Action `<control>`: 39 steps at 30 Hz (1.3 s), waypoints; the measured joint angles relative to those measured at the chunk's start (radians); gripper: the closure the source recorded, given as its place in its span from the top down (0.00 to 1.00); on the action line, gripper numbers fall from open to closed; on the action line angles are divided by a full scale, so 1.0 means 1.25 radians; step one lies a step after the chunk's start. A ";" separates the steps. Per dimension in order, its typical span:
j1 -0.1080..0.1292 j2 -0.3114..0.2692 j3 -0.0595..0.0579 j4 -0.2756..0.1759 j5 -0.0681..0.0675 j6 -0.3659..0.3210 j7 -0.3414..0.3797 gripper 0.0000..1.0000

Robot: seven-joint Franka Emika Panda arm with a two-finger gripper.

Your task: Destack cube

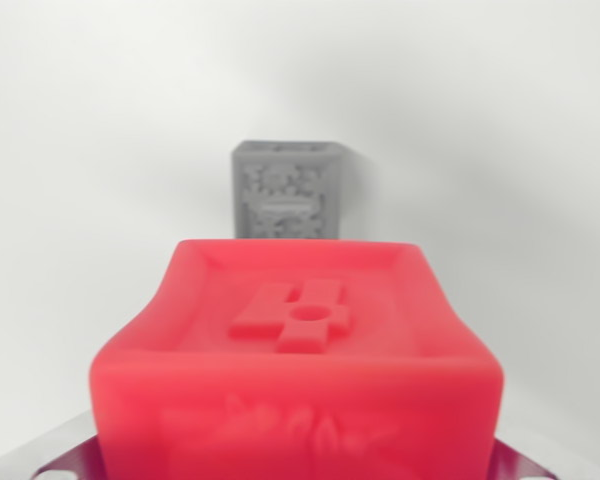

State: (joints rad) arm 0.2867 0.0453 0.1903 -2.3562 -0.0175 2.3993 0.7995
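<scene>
Fingers (60,462) show only as thin slivers of silvery metal at the bottom corners of the wrist view, one at lower left and one at lower right, both mostly hidden behind the red cube (298,350). Whether the gripper (298,470) is clamped on that cube or standing slack beside it I cannot tell, since the fingertips and any contact with the cube's sides fall outside or behind what is visible.

That red cube fills the lower half of the view, very close to the camera and somewhat blurred. Its top face has a raised rim and a raised emblem in the middle (bars crossing around a small round hole), and its near face carries faint relief that is too soft to read.

Beyond it, farther from the camera and just above the red cube's far edge in the picture, sits a grey cube (285,190) with a patterned, embossed front face. It casts a soft shadow to the wrist view's right on the plain white surface (80,150) that surrounds both cubes
</scene>
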 joint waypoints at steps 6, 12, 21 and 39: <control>-0.007 0.000 -0.009 -0.001 0.000 0.001 -0.015 0.00; -0.017 0.001 -0.017 -0.002 0.000 0.002 -0.031 0.00; -0.030 0.003 -0.030 -0.002 0.000 0.005 -0.054 0.00; -0.057 0.011 -0.055 -0.002 0.001 0.011 -0.101 0.00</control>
State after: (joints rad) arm 0.2150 0.0595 0.1217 -2.3582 -0.0168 2.4132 0.6731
